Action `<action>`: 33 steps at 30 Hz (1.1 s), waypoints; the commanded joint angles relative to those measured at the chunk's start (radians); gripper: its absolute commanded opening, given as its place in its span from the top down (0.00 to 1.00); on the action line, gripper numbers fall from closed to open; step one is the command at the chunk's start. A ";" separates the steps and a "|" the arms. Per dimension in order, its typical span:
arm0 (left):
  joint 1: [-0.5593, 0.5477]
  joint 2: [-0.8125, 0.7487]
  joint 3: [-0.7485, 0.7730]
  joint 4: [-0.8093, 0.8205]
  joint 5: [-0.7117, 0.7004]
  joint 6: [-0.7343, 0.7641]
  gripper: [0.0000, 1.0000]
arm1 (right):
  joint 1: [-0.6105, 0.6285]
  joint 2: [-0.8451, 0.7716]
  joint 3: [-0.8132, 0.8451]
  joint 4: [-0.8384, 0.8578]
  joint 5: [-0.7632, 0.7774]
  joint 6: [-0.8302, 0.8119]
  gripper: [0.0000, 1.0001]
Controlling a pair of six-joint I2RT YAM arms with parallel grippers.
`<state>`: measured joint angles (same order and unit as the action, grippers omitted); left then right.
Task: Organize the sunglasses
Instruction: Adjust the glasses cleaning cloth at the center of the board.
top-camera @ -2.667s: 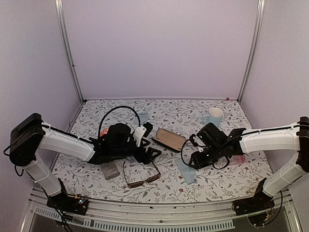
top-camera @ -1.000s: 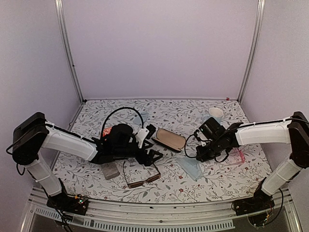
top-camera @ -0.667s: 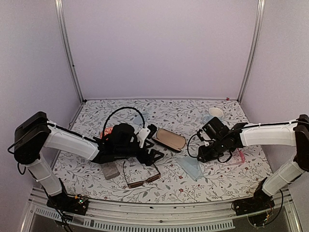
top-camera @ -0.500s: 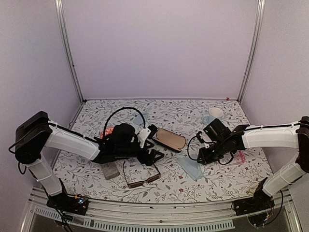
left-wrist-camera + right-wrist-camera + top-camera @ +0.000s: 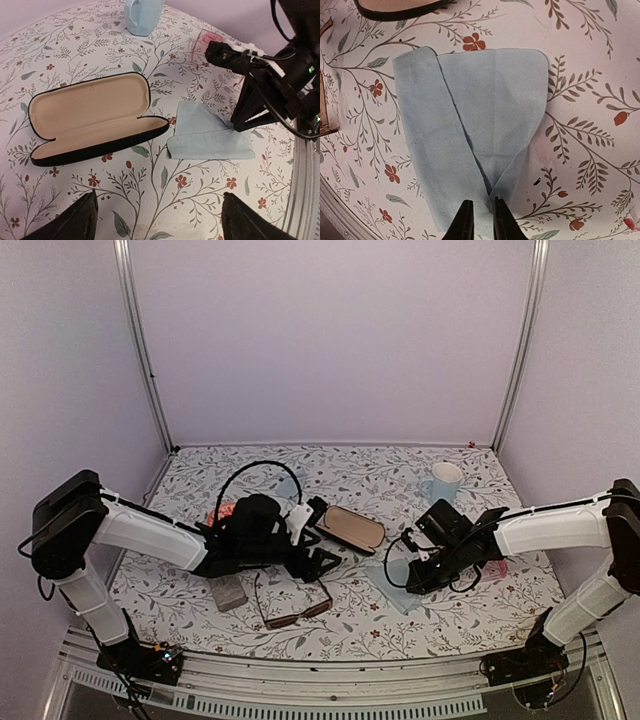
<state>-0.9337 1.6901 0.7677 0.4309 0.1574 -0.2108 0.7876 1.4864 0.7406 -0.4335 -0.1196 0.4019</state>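
thin dark brown frame sunglasses (image 5: pixel 290 606) on table just near side of open black oval case with tan lining (image 5: pixel 90 116), uncased. translucent pink-red sunglasses (image 5: pixel 206 39) well apart from case, uncased too. right gripper (image 5: pixel 482 202) narrow, pinching pale blue cloth (image 5: pixel 470 125) beside case. left gripper (image 5: pixel 160 227) wide, empty. both pairs left to do.

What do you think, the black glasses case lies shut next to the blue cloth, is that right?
No, the black glasses case lies open, tan lining showing, next to the blue cloth. The left wrist view shows it.
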 commanded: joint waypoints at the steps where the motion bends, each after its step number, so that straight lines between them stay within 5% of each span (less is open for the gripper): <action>1: -0.001 0.014 0.022 0.002 0.012 0.005 0.14 | 0.012 0.015 -0.023 0.025 -0.018 0.008 0.85; 33: -0.005 0.026 0.024 0.008 0.012 0.002 0.14 | 0.027 -0.014 -0.035 0.010 0.062 0.022 0.83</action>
<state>-0.9356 1.6966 0.7738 0.4297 0.1646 -0.2108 0.8089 1.4548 0.7193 -0.4259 -0.0620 0.4229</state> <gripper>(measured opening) 0.864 0.166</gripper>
